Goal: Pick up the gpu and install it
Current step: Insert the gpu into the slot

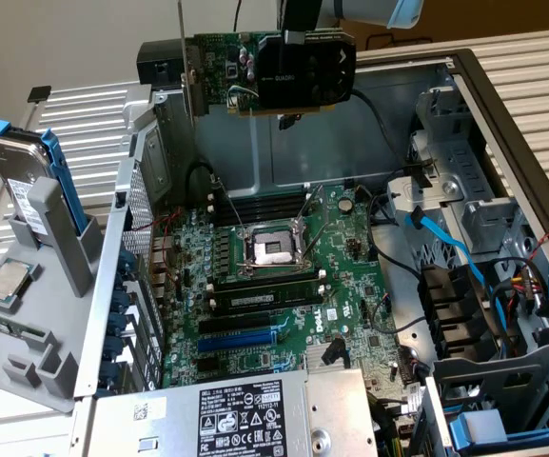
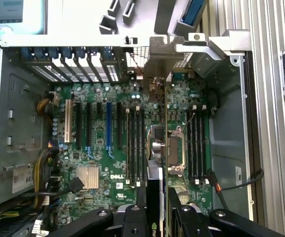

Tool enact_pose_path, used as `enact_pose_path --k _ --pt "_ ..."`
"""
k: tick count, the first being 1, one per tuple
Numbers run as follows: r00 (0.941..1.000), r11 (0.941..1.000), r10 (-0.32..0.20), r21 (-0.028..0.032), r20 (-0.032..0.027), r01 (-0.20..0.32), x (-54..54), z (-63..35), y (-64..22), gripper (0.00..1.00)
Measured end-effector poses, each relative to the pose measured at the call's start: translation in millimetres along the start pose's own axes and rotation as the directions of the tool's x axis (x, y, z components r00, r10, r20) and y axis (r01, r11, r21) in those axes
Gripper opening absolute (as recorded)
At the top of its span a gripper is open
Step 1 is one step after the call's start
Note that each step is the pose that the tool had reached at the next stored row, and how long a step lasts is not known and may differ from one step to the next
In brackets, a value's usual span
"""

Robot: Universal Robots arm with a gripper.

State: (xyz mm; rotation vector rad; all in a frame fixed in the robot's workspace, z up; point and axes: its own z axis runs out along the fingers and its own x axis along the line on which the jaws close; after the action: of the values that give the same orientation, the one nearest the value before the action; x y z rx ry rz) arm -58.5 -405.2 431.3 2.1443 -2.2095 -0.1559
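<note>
The gpu (image 1: 274,71), a green card with a black cooler shroud and a silver bracket (image 1: 186,57) at the exterior view's left end, hangs in the air above the back of the open computer case. My gripper (image 1: 295,40) comes down from above and is shut on the card's top edge. In the wrist view the gpu (image 2: 153,190) shows edge-on between my gripper's (image 2: 157,207) fingers, with the motherboard (image 2: 83,148) far below. The blue and black expansion slots (image 1: 241,338) lie at the motherboard's (image 1: 350,276) near side.
A power supply (image 1: 245,414) sits at the case's front. Blue cables (image 1: 455,248) and drive cages (image 1: 502,381) crowd the exterior view's right. On the left a grey stand (image 1: 27,352) holds a hard drive in a blue caddy (image 1: 17,181) and a CPU (image 1: 8,281).
</note>
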Motion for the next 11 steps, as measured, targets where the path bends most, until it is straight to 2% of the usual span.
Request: enact_pose_path --k 1,2,4,5,7,10,11 --pt "1.0 1.0 -0.001 0.0045 0.0058 0.001 0.2 0.4 0.4 0.27" --pt "0.9999 1.0 -0.002 0.0097 0.0139 0.002 0.3 0.5 0.8 0.27" --pt "0.9994 0.9996 -0.005 0.0276 0.0341 0.004 0.5 0.7 1.3 0.27" --pt "0.9992 0.9994 -0.006 0.0356 0.0393 0.005 0.7 0.8 1.7 0.27" --pt "0.9991 0.9987 -0.008 0.0506 0.0418 0.005 1.6 2.1 3.6 0.27" --pt "0.9991 0.9979 -0.009 0.064 0.0423 0.006 2.4 4.6 8.4 0.27" --pt "0.9991 0.9975 -0.009 0.0703 0.0422 0.006 2.6 5.2 10.2 0.27"
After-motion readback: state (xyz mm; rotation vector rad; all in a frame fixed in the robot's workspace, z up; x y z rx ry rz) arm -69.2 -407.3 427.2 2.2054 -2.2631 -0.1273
